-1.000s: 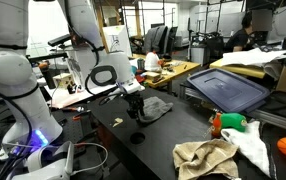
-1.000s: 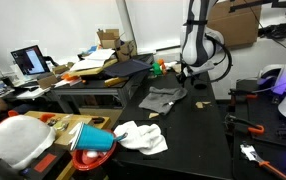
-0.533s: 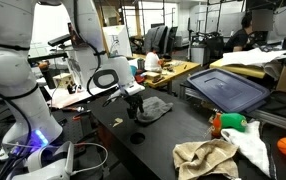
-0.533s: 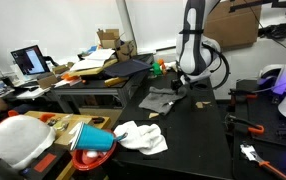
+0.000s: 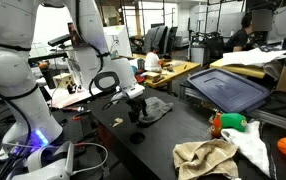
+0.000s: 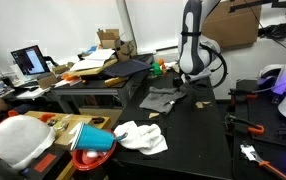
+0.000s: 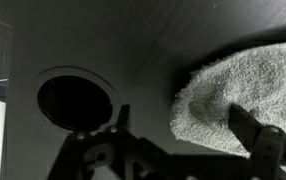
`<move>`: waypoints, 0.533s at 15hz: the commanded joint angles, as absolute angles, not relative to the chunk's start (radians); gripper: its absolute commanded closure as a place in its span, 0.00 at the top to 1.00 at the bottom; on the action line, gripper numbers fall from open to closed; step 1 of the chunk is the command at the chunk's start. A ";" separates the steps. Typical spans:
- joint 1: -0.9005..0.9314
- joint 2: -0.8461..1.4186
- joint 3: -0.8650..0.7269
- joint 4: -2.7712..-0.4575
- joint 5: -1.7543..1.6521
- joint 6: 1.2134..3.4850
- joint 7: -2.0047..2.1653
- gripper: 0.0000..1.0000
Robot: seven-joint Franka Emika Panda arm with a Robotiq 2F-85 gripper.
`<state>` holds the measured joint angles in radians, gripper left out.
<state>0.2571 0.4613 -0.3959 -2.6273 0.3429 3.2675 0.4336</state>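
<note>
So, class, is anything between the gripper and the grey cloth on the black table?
Nothing visible. In the wrist view the open gripper is at the grey cloth, over its edge; the round hole lies aside.

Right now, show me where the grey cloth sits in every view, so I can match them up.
Exterior view: the grey cloth lies mid-frame on the black table, just right of the gripper.
Exterior view: the cloth lies near centre, below and left of the gripper.
Wrist view: the cloth fills the right side, above the right finger.
Shared landmark: the gripper, right beside the cloth in all three.
</note>
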 commanded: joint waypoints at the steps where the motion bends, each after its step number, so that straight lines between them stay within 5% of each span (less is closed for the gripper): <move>1: 0.257 0.415 -0.401 -2.655 0.374 3.306 0.399 1.00; 2: 0.254 0.418 -0.396 -2.651 0.377 3.312 0.398 1.00; 3: 0.266 0.427 -0.407 -2.647 0.348 3.314 0.428 0.88; 5: 0.272 0.442 -0.408 -2.638 0.348 3.316 0.429 0.88; 8: 0.273 0.461 -0.405 -2.628 0.348 3.310 0.431 0.57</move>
